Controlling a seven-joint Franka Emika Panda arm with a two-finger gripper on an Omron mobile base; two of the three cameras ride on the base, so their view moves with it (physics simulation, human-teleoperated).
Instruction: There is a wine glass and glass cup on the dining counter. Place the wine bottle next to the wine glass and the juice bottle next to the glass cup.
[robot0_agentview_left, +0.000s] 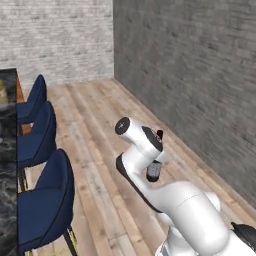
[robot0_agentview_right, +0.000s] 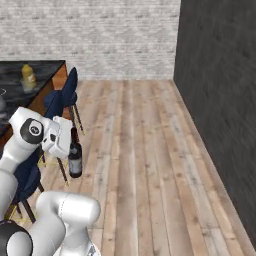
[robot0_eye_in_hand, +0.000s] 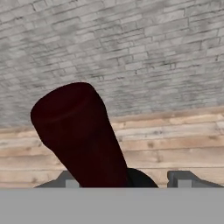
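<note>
We see our two-finger gripper (robot0_agentview_right: 71, 145) clamped on the slim dark narrow-necked wine bottle (robot0_agentview_right: 75, 161), held upright above the wooden plank floor (robot0_agentview_right: 145, 165), beside blue chairs (robot0_agentview_left: 42, 200).

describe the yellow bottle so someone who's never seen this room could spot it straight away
Find the black white-veined dining counter at the left of the right base view, with blue chairs along its edge. On top, far from the arm, stands the juice bottle: stubby, yellow-orange, yellow-capped. The wine bottle in the gripper is slim and dark.
</note>
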